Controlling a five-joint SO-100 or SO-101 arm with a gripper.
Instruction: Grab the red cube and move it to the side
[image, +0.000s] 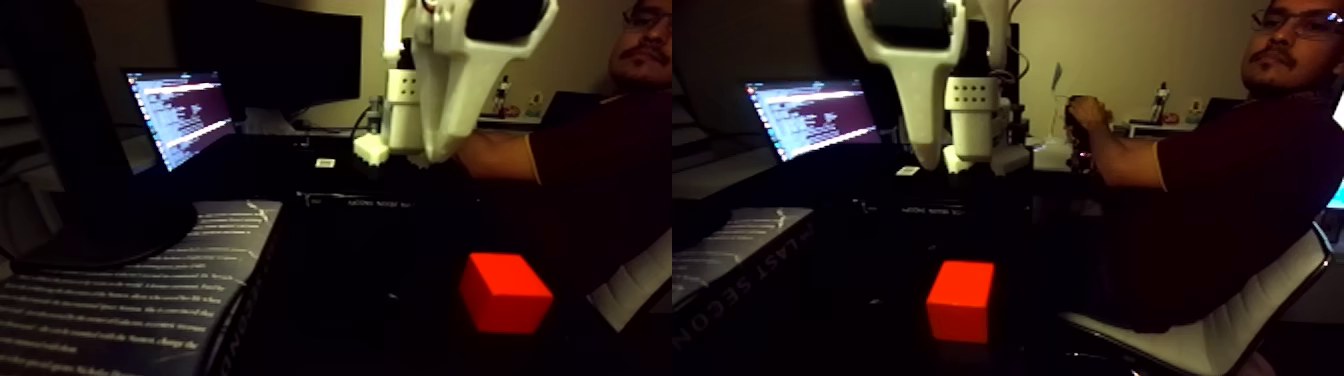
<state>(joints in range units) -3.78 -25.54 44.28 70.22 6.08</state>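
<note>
A: Where is the red cube (505, 292) right now?

B: It sits alone on the dark worktop (380, 290), low in both halves of the fixed view, untouched. In the left half 1 corner faces the camera, so 2 side faces and the top show.

A: And the gripper (440, 150)?

B: Up at about 12 o'clock from the cube, well apart from it, hanging high. The white jaws taper to a point in the left half; whether they are spread or closed I cannot tell from this angle.

A: So the step in hand is the approach?

B: That is my reading. I would spread the jaws wide first, then come straight down over the cube, turning the wrist so the jaws meet 2 flat opposite faces, not the corners.

A: Anything near?

B: A printed book (130, 290) lies at 9 o'clock of the cube, a laptop (180, 115) at 10 o'clock. A seated person's arm (500, 155) reaches in behind the robot.
</note>
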